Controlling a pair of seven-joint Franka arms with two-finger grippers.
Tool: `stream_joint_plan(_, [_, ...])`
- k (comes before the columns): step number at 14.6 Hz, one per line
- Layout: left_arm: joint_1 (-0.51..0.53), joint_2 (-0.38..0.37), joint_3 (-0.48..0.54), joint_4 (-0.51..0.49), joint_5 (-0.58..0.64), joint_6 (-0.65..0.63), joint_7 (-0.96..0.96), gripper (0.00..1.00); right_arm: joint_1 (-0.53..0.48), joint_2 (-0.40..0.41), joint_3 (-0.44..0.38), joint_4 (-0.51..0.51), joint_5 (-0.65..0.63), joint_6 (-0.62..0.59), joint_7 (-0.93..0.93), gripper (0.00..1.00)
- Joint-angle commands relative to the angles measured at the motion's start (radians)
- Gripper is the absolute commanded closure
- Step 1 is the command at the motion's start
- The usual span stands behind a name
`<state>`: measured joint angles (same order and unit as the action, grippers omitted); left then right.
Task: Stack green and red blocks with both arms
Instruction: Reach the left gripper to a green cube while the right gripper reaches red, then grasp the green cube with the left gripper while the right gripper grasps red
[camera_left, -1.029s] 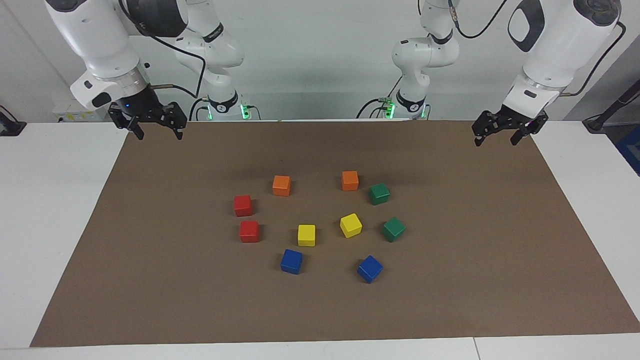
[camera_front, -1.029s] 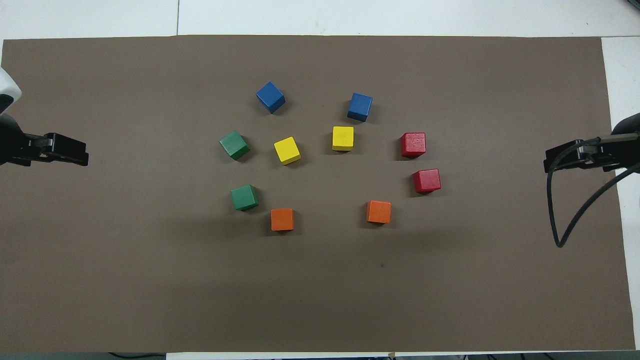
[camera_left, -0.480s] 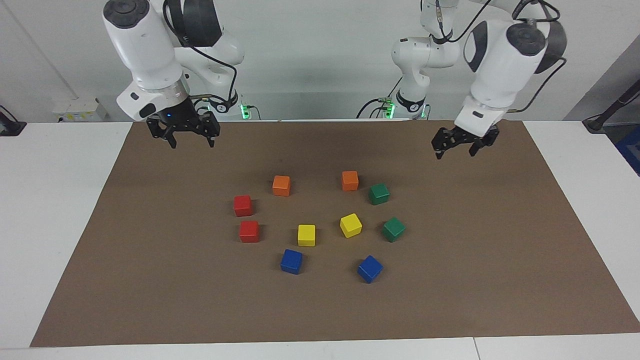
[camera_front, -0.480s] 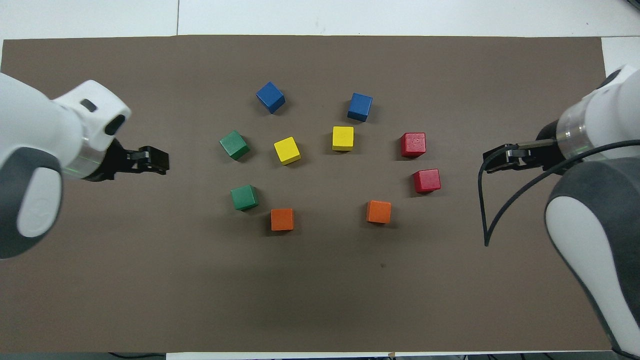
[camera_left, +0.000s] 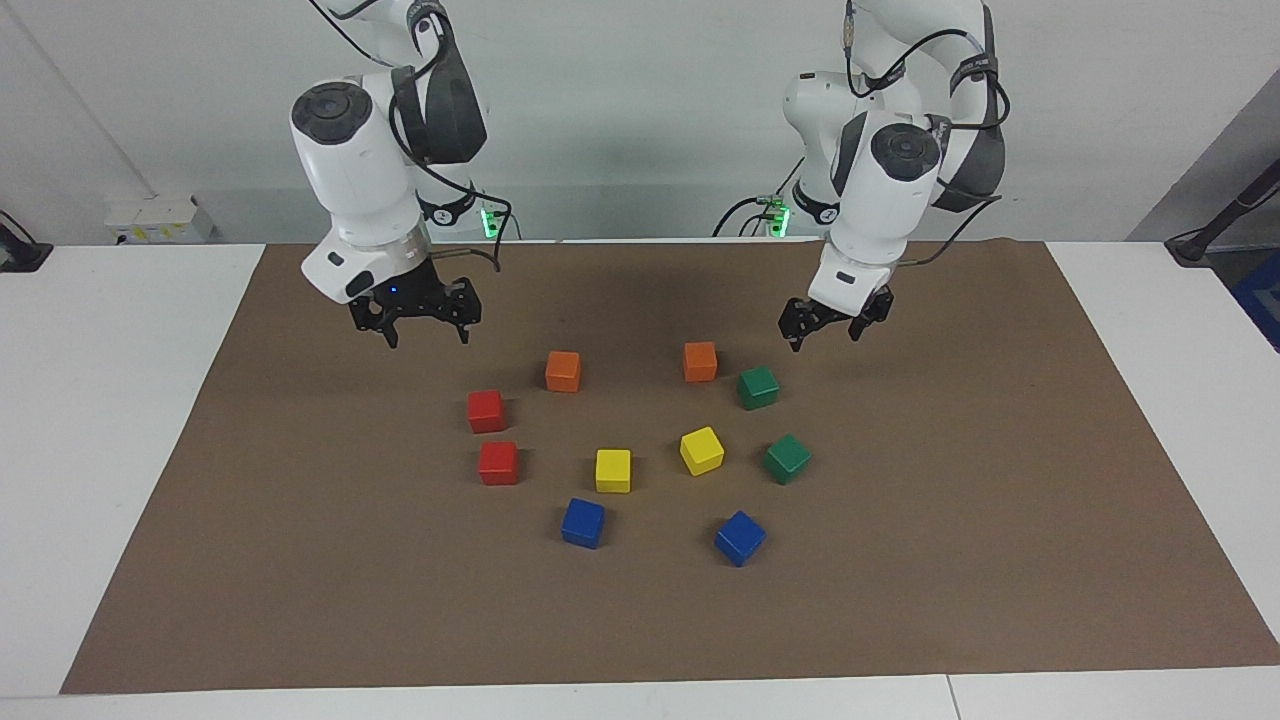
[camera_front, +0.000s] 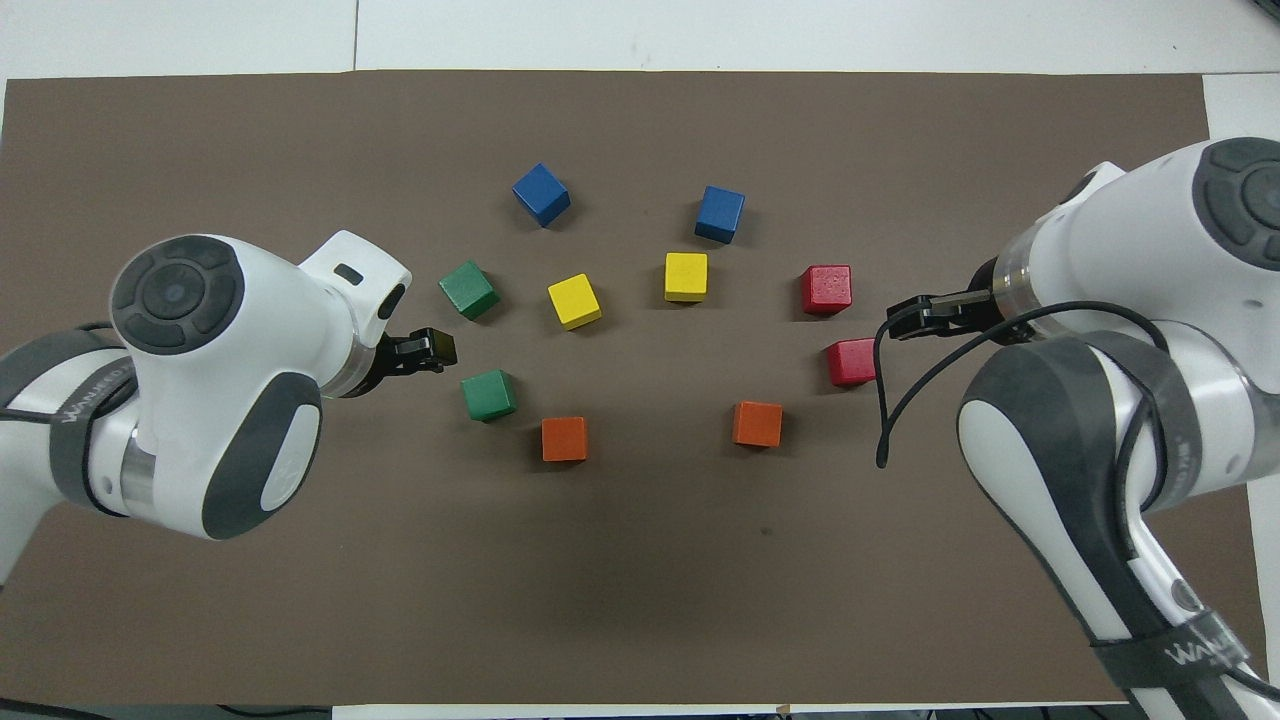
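Now I'm hovering both grippers, left (camera_left: 825, 331) and right (camera_left: 424, 325), jaws apart, empty, needing descents onto a green block (camera_left: 758, 387) and a red block (camera_left: 486, 411).

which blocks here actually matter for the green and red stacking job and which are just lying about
For the job:
green blocks
red blocks
left gripper, open
right gripper, open

Lying about:
orange blocks
yellow blocks
blue blocks

Two dark green cubes (camera_left: 759, 387) (camera_left: 787, 458) toward the left arm's end, two bright red cubes (camera_left: 486, 411) (camera_left: 498, 463) toward the right arm's — all four unstacked, apart, flat on the brown mat.
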<state>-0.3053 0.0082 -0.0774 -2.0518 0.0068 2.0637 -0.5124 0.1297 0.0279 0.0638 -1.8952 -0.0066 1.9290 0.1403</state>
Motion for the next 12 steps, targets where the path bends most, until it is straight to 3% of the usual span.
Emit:
stream_joint_plan(1, [-0.041,0.041,0.015,-0.039,-0.002,0.094,-0.051,0.00,0.004,0.050,0.001,-0.010,0.014,0.059,0.043,0.00])
stream_joint_plan(4, [-0.075,0.091,0.015,-0.048,-0.002,0.170,-0.164,0.00,0.022,0.092,0.001,-0.013,0.036,0.090,0.071,0.00])
stream_joint_plan(12, [-0.118,0.108,0.015,-0.114,-0.002,0.253,-0.204,0.00,0.037,0.122,0.001,-0.105,0.036,0.226,0.079,0.00])
